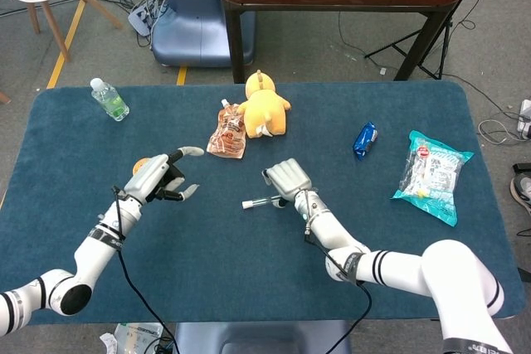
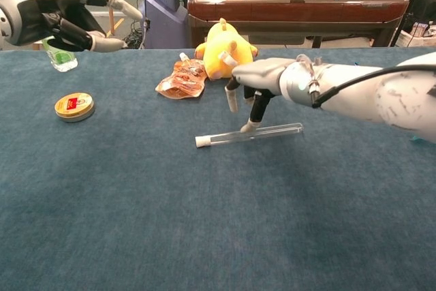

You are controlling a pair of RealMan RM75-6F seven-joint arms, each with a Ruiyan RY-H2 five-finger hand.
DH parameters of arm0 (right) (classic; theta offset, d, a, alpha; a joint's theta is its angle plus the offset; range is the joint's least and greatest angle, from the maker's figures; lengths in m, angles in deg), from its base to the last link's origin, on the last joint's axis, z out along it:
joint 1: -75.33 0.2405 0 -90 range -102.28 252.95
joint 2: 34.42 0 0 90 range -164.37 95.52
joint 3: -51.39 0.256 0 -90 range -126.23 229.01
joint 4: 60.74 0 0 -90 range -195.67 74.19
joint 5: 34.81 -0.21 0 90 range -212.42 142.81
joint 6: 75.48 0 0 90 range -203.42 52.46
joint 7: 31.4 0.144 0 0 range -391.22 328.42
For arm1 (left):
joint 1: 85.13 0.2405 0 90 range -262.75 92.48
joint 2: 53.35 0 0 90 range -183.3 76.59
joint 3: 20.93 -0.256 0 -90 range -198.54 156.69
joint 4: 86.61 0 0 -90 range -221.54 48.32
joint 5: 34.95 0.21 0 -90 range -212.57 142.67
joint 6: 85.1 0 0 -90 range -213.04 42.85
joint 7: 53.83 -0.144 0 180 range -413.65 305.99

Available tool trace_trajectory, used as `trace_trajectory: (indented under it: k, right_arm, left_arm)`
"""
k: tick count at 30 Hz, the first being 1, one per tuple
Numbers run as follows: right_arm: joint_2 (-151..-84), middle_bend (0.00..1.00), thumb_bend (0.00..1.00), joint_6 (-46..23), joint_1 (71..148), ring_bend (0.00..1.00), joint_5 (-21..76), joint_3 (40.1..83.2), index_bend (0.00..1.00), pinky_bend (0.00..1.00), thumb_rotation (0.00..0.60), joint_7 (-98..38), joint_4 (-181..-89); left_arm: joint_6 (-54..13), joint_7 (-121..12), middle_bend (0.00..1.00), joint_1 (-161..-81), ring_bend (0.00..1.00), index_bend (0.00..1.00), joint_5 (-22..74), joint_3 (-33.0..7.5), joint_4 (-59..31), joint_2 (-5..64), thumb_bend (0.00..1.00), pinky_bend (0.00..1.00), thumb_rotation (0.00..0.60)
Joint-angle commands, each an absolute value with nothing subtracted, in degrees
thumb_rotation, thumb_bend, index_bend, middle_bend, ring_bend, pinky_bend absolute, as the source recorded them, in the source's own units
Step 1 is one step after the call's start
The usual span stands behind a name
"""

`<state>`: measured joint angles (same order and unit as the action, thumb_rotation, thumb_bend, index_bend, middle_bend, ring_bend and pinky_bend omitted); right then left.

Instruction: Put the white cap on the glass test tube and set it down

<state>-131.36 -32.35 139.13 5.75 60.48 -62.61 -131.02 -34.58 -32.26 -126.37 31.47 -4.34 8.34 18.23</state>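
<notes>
The glass test tube (image 2: 266, 131) lies flat on the blue cloth, with the white cap (image 2: 200, 142) on its left end. In the head view the tube (image 1: 259, 202) shows just left of my right hand (image 1: 286, 178). That right hand (image 2: 262, 80) hovers over the tube's middle with fingers pointing down and spread; one fingertip (image 2: 249, 126) touches or nearly touches the glass, and nothing is gripped. My left hand (image 2: 54, 22) is raised at the far left, holding nothing, with two fingers stretched out. In the head view the left hand (image 1: 153, 178) is well left of the tube.
A round tin (image 2: 74, 106) lies at the left, a small bottle (image 1: 109, 99) at the far left corner. An orange pouch (image 2: 182, 78) and a yellow plush toy (image 2: 225, 56) sit behind the tube. A blue packet (image 1: 364, 139) and a teal bag (image 1: 431, 176) lie to the right.
</notes>
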Motion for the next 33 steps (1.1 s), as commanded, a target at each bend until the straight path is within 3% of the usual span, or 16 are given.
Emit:
trace_trajectory:
  k: [1, 4, 7, 13, 18, 33]
  right_arm:
    - [-126.3, 0.85, 0.16, -29.2, 137.3, 0.98, 6.8, 62.5, 0.43, 1.00, 0.600, -60.6, -135.8]
    - [-121.4, 0.83, 0.16, -26.2, 135.2, 0.96, 7.4, 63.1, 0.43, 1.00, 0.600, -59.8, -140.2]
    - [-116.0, 0.80, 0.16, -23.3, 132.5, 0.91, 8.0, 63.0, 0.43, 0.98, 0.600, -59.3, -145.2]
    - [-106.2, 0.64, 0.28, -17.1, 125.0, 0.72, 12.2, 60.7, 0.43, 0.85, 0.600, -55.9, -154.1]
    - [-100.3, 0.55, 0.31, -11.5, 117.7, 0.57, 18.9, 56.9, 0.43, 0.72, 0.600, -52.2, -158.0]
    - [-94.6, 0.59, 0.31, 6.0, 99.3, 0.57, 37.2, 48.4, 0.46, 0.70, 0.600, -46.7, -161.8]
  left_arm:
    - [-33.9, -32.0, 1.00, -125.7, 1.00, 0.22, 31.1, -4.3, 7.7, 17.7, 0.32, 1.00, 0.600]
    - [-33.5, -32.1, 0.99, -124.8, 0.99, 0.22, 30.5, -4.5, 6.8, 16.7, 0.32, 1.00, 0.600]
    - [-32.6, -33.2, 0.92, -123.7, 0.91, 0.22, 30.1, -5.0, 6.1, 15.8, 0.32, 0.98, 0.600]
    - [-29.6, -39.0, 0.70, -120.9, 0.68, 0.23, 29.3, -7.3, 6.2, 13.4, 0.32, 0.82, 0.600]
    - [-24.6, -45.6, 0.55, -117.4, 0.53, 0.24, 29.3, -9.9, 7.4, 12.0, 0.32, 0.65, 0.600]
    - [-4.2, -57.2, 0.49, -102.9, 0.48, 0.24, 36.1, -17.5, 13.8, 11.8, 0.32, 0.53, 0.600]
